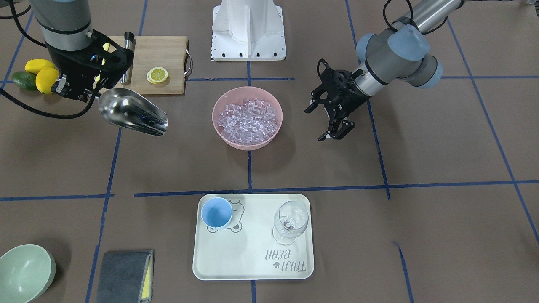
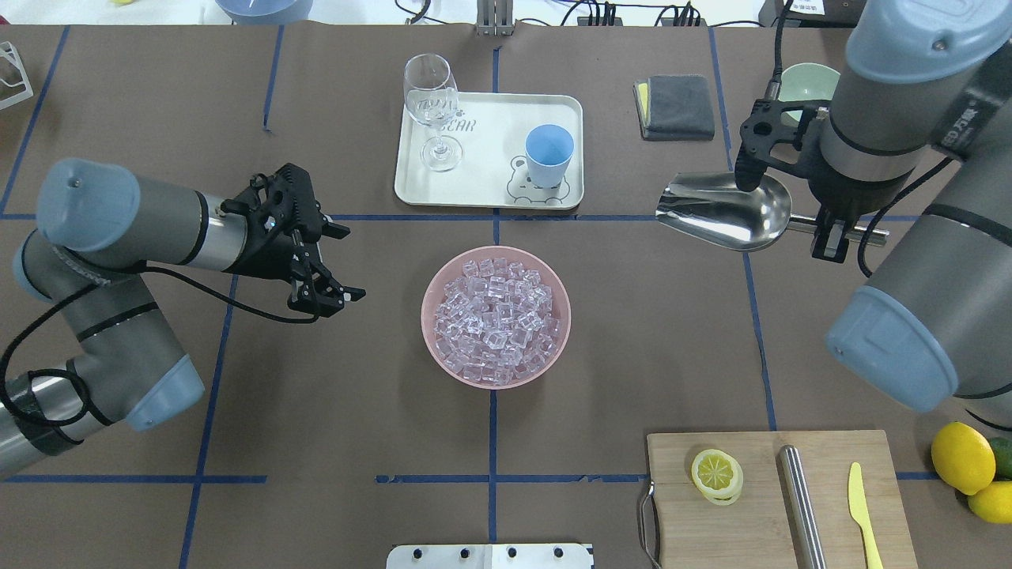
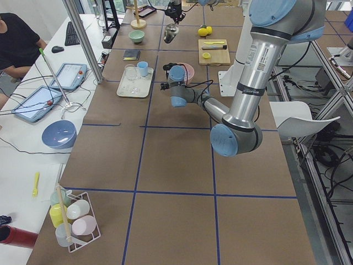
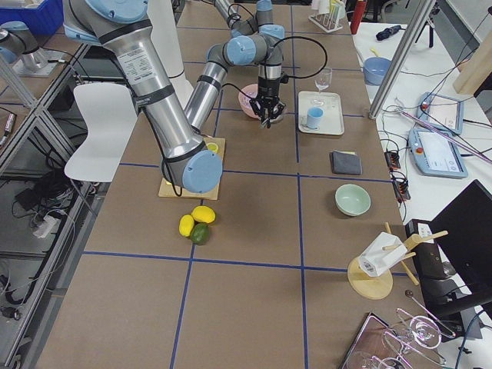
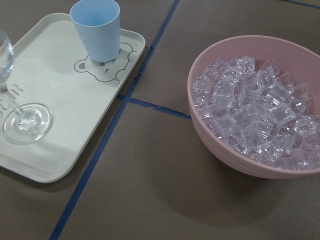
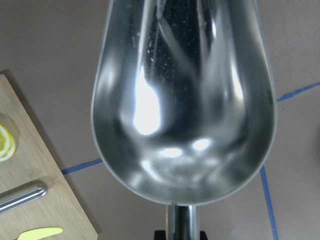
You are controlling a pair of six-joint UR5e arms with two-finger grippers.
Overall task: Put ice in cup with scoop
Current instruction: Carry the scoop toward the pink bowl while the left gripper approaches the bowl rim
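The shiny metal scoop (image 2: pixel 727 212) is empty and hangs above the table, to the robot's right of the pink bowl (image 2: pixel 428 304). Its open mouth points toward the bowl. My right gripper (image 2: pixel 826 229) is shut on its rod handle. The scoop also shows in the front view (image 1: pixel 132 111) and fills the right wrist view (image 6: pixel 182 100). The bowl is heaped with clear ice cubes (image 2: pixel 494 316). The light-blue cup (image 2: pixel 549 154) stands upright and empty on the cream tray (image 2: pixel 490 182). My left gripper (image 2: pixel 341 262) is open and empty, left of the bowl.
A clear stemmed glass (image 2: pixel 433 103) stands on the tray beside the cup. A wooden board (image 2: pixel 822 466) at the near right holds a lemon slice, a steel cylinder and a yellow knife. Lemons (image 2: pixel 961 458), a grey cloth (image 2: pixel 676 107) and a green bowl (image 2: pixel 806 83) lie at the right.
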